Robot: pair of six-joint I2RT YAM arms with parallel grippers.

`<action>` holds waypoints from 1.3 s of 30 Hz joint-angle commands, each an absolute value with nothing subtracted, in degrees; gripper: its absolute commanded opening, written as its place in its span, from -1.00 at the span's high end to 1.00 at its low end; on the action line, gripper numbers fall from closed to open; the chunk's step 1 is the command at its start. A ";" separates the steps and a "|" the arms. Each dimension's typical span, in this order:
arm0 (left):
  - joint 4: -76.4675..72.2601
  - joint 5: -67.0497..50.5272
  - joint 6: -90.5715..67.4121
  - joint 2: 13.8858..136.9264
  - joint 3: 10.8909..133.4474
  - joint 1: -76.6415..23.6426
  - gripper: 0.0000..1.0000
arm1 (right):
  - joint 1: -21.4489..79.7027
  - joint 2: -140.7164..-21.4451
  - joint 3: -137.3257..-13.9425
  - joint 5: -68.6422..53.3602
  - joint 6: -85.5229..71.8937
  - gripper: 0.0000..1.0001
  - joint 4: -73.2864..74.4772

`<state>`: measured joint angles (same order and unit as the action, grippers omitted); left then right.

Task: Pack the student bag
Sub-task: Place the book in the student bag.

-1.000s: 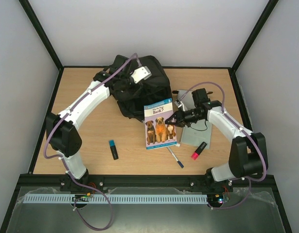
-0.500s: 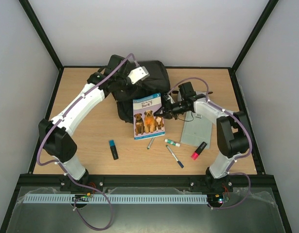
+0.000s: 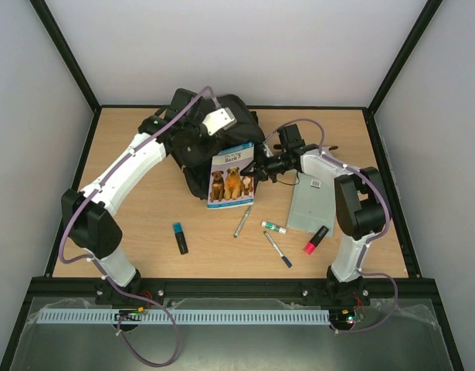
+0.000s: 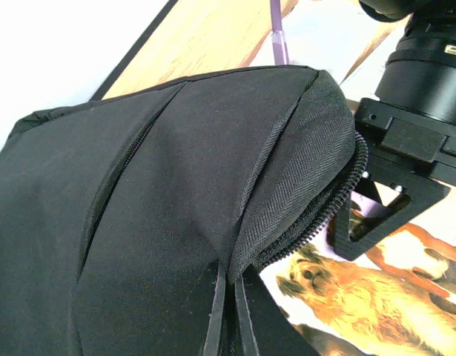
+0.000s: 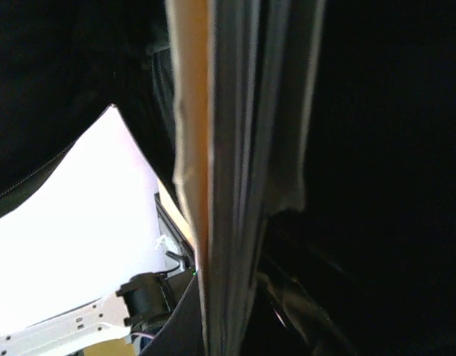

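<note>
- A pink highlighter (image 3: pixel 315 239) lies on the near table (image 3: pixel 144 224).
- Right gripper (image 3: pixel 258 171) clamps the dog book (image 3: pixel 231 178) against the student bag (image 3: pixel 249 127) mouth.
- Left gripper (image 4: pixel 226 319), closed, apparently pinches that bag's fabric at the table's far side.

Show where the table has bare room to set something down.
Free: the table between the left arm, the black backpack and the blue-capped marker; also its far right corner beyond the right arm. Crowded: silver pen, green-capped marker, blue pen and pink highlighter lie by the dog book and the greyish pouch.
</note>
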<state>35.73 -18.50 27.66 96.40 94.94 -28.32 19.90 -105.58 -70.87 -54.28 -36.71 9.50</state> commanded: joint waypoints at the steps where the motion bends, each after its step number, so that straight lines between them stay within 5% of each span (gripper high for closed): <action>1: 32.47 -23.05 28.56 92.95 95.10 -28.48 0.95 | 20.20 -107.00 -73.66 -50.07 -37.41 0.98 9.58; 23: 31.52 -28.13 26.16 96.09 96.45 -26.34 0.95 | 25.05 -108.00 -79.61 -65.94 -28.33 0.98 9.43; 26: 32.92 -31.52 27.15 95.41 96.42 -26.00 0.95 | 24.97 -109.21 -80.47 -59.61 -28.63 0.97 12.61; 39: 34.26 -33.45 29.30 93.55 92.83 -25.50 0.95 | 25.02 -109.17 -81.58 -39.62 -27.14 -0.12 18.03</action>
